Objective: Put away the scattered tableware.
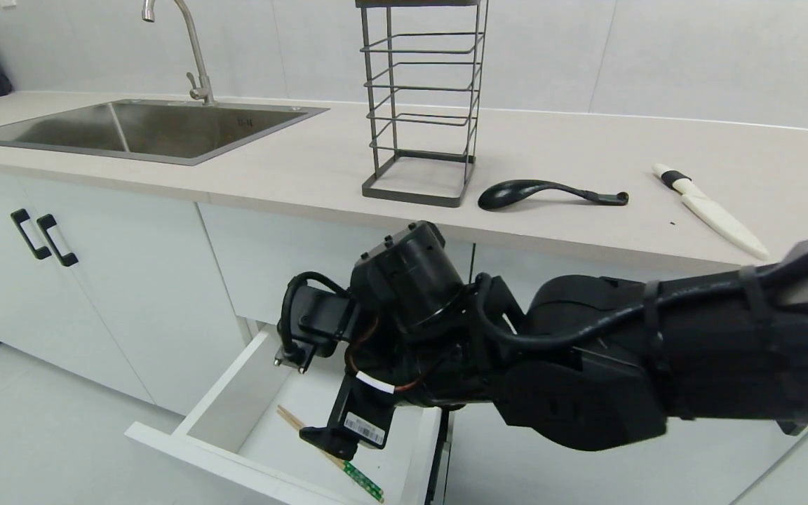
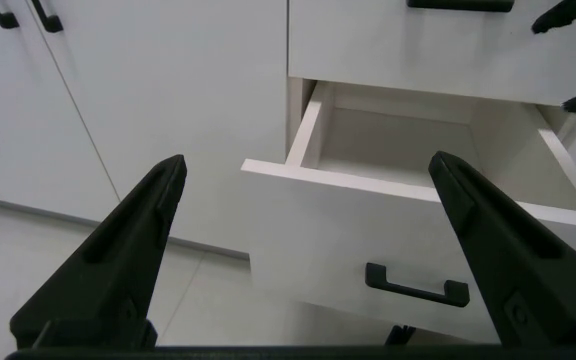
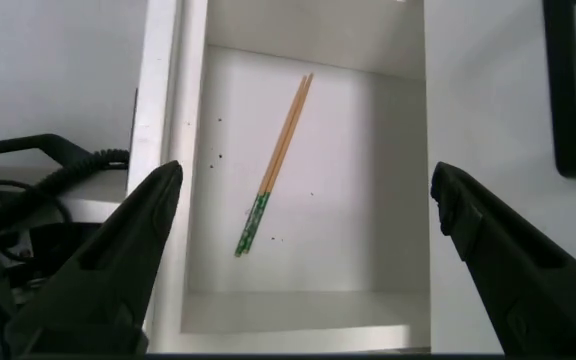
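**A:** Right gripper first?

**B:** The right gripper (image 3: 305,175) is seen with its fingers spread wide, and nothing is held between them. It is hung over the open drawer (image 3: 368,200), pointed down into it.

**A:** What is found under it?

**B:** A pair of chopsticks (image 3: 275,160) is laid flat on the drawer floor. They are wooden, green at one end, and set at a slant, apart from the drawer walls. They are well below the fingers and are not touched by them.

**A:** Left gripper?

**B:** The left gripper (image 2: 306,165) is likewise opened wide, with nothing gripped. It is held low, outside the drawer and faced toward the drawer front. The black drawer handle (image 2: 415,288) is seen below the rim.

**A:** Other tableware?

**B:** A black spoon (image 1: 516,193) is laid on the countertop (image 1: 306,161), its bowl turned toward the base of a dark wire rack (image 1: 411,198) and just beside it. A white knife (image 1: 712,210) with a black band is laid farther to the robot's right. It is well apart from the spoon and near the counter's front edge.

**A:** Anything else to be logged?

**B:** A steel sink (image 1: 151,130) is set into the countertop to the left, with a faucet (image 1: 202,88) mounted behind it. White cabinet doors (image 1: 109,294) with two black handles are seen under the sink, left of the drawer.
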Robot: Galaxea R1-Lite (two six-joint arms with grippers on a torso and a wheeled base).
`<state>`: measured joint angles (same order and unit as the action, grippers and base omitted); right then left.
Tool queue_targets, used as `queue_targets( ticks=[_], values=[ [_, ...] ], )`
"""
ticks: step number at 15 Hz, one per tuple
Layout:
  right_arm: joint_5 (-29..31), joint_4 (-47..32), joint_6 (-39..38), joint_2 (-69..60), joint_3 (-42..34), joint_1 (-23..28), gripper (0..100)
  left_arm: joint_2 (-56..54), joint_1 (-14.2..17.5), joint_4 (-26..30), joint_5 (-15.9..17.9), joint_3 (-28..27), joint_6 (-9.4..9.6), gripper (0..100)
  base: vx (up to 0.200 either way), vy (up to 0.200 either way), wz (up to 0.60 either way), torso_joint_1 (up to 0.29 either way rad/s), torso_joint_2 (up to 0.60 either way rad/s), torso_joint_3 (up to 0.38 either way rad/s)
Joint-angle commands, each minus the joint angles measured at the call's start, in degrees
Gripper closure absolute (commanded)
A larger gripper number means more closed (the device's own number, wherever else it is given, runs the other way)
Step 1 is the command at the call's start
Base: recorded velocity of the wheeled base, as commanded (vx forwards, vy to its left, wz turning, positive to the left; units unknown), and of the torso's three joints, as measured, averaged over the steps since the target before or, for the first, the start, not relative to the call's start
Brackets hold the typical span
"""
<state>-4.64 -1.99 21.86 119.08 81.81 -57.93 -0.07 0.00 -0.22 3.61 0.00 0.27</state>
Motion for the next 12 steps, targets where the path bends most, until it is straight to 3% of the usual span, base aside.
queue_targets(
  ticks=[1,8,12],
  values=[
    [-0.01,3.22,-3.14,-6.05,-5.61,0.01,0,0.07,0.00,-0.04,0.00,0.00,0.00,0,0.000,0.000,0.00,0.000,0.00,0.000],
    [0.16,9.37,-15.71,-17.30,-15.81,0.01,0,0.07,0.09,0.04,0.00,0.00,0.00,0,0.000,0.000,0.00,0.000,0.00,0.000],
    [-0.10,13.94,-16.32,-24.86,-23.54,0.36,0,0.07,0.00,-0.04,0.00,0.00,0.00,0,0.000,0.000,0.00,0.000,0.00,0.000]
  ],
)
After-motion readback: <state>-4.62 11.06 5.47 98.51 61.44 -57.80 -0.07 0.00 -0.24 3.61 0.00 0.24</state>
